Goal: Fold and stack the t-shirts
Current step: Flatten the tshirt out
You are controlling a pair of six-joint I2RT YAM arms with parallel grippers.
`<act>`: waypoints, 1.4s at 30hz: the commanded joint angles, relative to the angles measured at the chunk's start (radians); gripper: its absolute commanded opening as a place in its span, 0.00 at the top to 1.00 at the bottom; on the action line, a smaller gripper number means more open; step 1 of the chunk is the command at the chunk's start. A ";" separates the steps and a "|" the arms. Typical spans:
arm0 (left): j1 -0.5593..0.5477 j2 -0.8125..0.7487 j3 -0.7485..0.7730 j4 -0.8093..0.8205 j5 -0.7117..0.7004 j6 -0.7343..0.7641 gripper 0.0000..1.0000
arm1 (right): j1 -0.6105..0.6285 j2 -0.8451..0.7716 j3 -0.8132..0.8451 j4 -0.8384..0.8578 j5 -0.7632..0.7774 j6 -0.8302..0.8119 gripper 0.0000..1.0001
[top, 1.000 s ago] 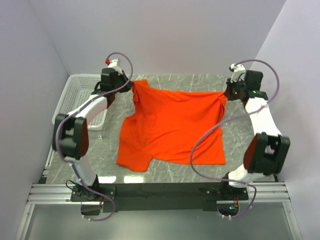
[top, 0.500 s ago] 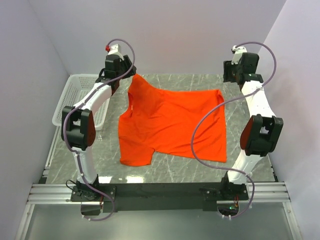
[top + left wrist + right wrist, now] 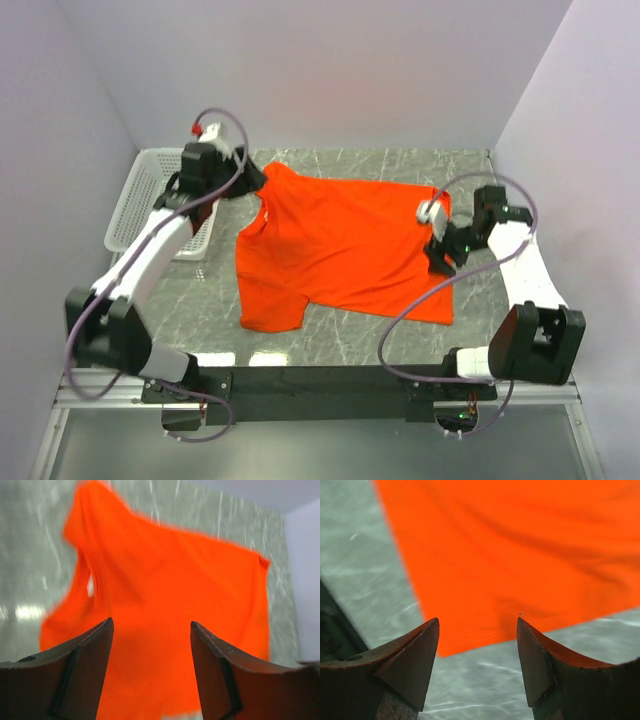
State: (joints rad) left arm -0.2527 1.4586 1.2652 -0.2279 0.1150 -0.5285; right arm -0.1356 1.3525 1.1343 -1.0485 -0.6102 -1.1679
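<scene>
A bright orange-red t-shirt [image 3: 340,245] lies spread out on the marble table [image 3: 350,340], with one sleeve at the far left and another at the near left. My left gripper [image 3: 250,182] hovers at the shirt's far left corner. In the left wrist view it [image 3: 150,625] stands open above the cloth [image 3: 165,595], holding nothing. My right gripper [image 3: 440,255] hangs over the shirt's right edge. In its own view it [image 3: 477,622] is open over a corner of the shirt [image 3: 520,555], clear of the cloth.
A white mesh basket [image 3: 150,190] stands at the far left of the table, beside the left arm. Grey walls close in the table at the back and on both sides. Purple cables loop from each arm.
Both grippers opened and let go of the shirt's far corners, and the shirt settled flat. The right arm swung nearer and inward over the shirt's right edge. The left arm drew back a little.
</scene>
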 commanded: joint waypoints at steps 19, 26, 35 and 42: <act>-0.054 -0.027 -0.446 -0.361 -0.112 -0.406 0.39 | 0.028 -0.207 -0.438 0.160 0.259 -0.013 0.34; -0.057 -0.055 -0.454 -0.392 -0.172 -0.393 0.39 | 0.028 -0.227 -0.469 0.166 0.273 -0.012 0.34; -0.057 -0.032 -0.494 -0.355 -0.158 -0.401 0.41 | 0.028 -0.227 -0.496 0.131 0.257 -0.108 0.35; -0.057 -0.007 -0.498 -0.326 -0.146 -0.409 0.47 | 0.028 -0.227 -0.510 0.107 0.291 -0.147 0.36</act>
State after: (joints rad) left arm -0.3073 1.4387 0.7731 -0.5838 -0.0311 -0.9199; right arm -0.1135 1.1427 0.6323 -0.9237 -0.3401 -1.2774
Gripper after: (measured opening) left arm 0.538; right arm 0.642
